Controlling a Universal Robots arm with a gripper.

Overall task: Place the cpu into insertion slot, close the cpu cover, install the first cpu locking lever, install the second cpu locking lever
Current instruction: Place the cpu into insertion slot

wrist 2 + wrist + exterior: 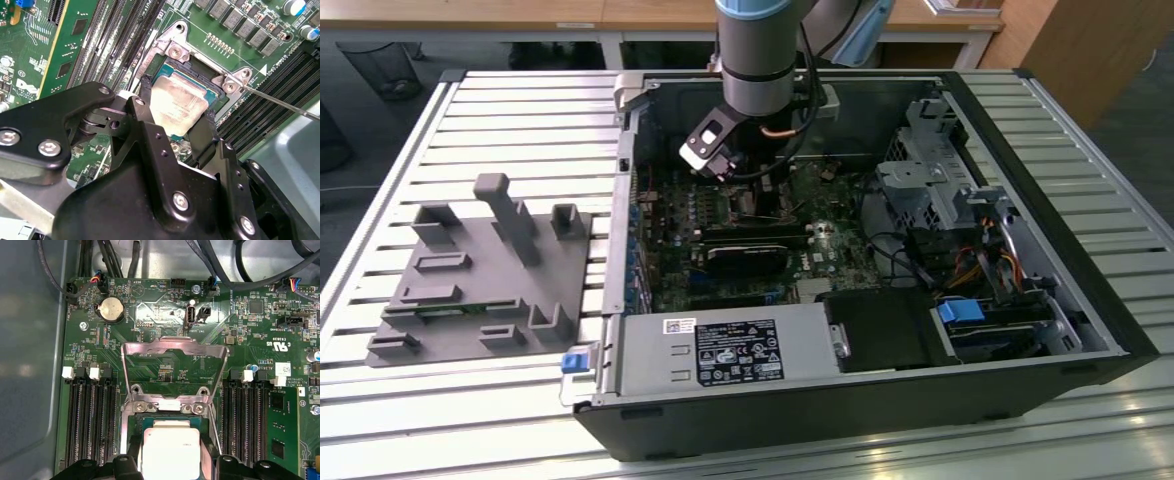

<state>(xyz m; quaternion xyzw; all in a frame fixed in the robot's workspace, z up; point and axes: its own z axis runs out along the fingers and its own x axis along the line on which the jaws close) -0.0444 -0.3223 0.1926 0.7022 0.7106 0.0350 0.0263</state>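
The cpu [177, 102], a small silvery square chip, lies in the insertion slot [172, 47] on the green motherboard. My gripper [177, 107] hangs right over it, with one black finger [145, 97] against each of two opposite edges, shut on the chip. The first wrist view also has the cpu [170, 450] between the finger bases, and the cpu cover [172, 347], a thin silvery frame, stands flipped open behind the slot. A thin metal locking lever [280, 102] sticks out sideways from the socket's corner. In the exterior view my gripper [718, 165] reaches down into the open computer case.
Long black memory slots [90, 420] flank the socket on both sides. A coin battery [111, 309] and cables lie beyond the cover. In the exterior view a black heatsink block [747, 255], a power supply [720, 350] and a drive cage [947, 180] crowd the case; a grey fixture [480, 270] sits on the slatted table.
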